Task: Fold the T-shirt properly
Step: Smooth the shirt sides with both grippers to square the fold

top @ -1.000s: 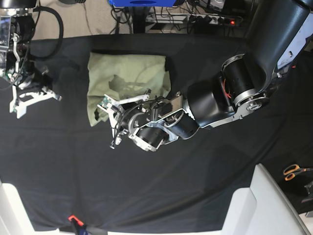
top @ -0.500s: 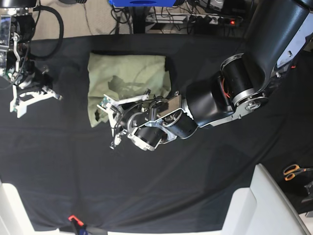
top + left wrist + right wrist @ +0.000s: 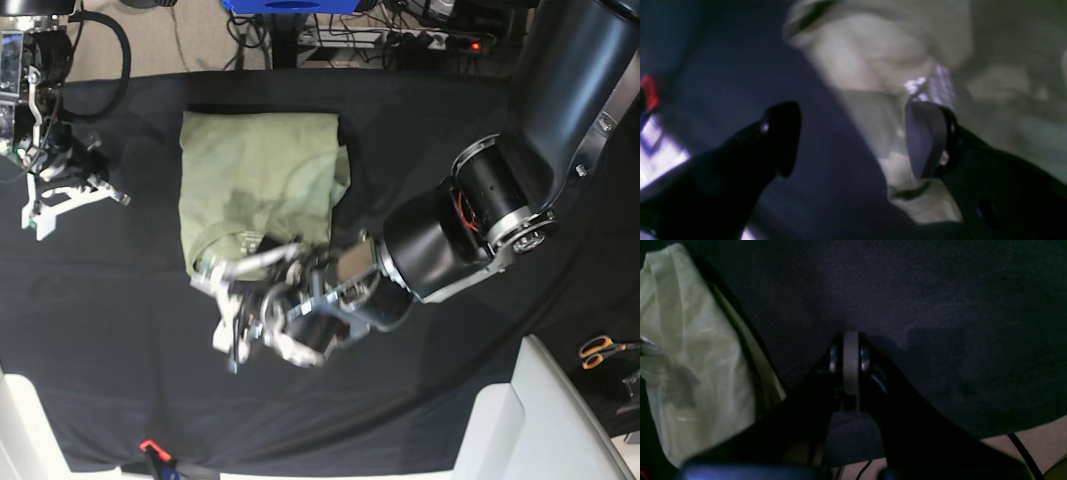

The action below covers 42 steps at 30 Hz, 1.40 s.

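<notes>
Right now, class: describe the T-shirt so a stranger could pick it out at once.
Start from the black table cloth covering the table. Toward its far side lies the T-shirt, folded into a rough rectangle. It is the only pale sage-green thing on the cloth.

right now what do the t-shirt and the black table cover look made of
T-shirt: soft matte woven or knit cloth, likely cotton; it creases and lies in limp folded layers.
Table cover: matte black fabric, judging by faint wrinkles and no shine.
</notes>
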Available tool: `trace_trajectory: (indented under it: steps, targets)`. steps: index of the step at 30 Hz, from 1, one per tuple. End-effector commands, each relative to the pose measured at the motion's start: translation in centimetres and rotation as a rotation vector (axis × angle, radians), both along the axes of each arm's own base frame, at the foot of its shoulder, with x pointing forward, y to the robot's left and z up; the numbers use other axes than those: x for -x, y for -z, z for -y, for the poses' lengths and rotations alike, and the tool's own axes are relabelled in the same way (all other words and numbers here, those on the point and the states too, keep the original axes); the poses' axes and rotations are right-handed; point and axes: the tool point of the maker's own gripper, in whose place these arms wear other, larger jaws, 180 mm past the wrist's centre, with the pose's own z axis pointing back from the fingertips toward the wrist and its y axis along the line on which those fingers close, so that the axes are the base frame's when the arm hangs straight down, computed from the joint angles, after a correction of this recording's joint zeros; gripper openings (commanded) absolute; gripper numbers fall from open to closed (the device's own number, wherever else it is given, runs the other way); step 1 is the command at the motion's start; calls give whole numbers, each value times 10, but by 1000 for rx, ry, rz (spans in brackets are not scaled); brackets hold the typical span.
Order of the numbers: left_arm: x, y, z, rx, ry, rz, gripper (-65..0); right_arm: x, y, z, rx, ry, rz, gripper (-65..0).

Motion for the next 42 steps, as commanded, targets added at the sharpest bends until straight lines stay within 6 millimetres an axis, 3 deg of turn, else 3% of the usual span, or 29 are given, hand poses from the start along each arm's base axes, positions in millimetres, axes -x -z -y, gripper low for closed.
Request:
trace_trajectory:
  steps: [1, 4, 7, 9, 11, 16, 19, 27, 31, 35, 42]
  targets:
    - [-19, -41, 27, 111, -4, 53, -176, -8, -9, 4, 18, -10, 35, -650]
    - [-24, -70, 40, 251, -65, 55, -179, -8, -9, 3, 15, -14, 30, -650]
    - [-18, -69, 33, 235, -174, 86, -245, -7, -9, 2, 14, -18, 28, -650]
    - [-3, -60, 18, 210, -240, 90, -420, 2, -3, -4, 7, -37, 5, -650]
    - [22, -50, 6, 220, -271, 71, -650, 6, -3, -20, 7, -94, 3, -650]
    - [91, -34, -19, 295, -335, -10, -650, 17, -12, -70, -2, -296, 15, -650]
    - [119, -33, -28, 344, -386, -55, -650, 23, -18, -105, -25, -415, 28, -650]
    - [140, 1, -53, 311, -498, -158, -650, 20, -12, -146, -59, -535, 22, -650]
    - [144, 4, -53, 306, -499, -169, -650, 17, -7, -152, -57, -557, 13, -650]
    - [153, 11, -55, 291, -504, -187, -650, 16, 4, -145, -43, -533, 14, -650]
    - [175, 52, -71, 197, -544, -278, -650, 26, 42, -126, -10, -537, -18, -650]
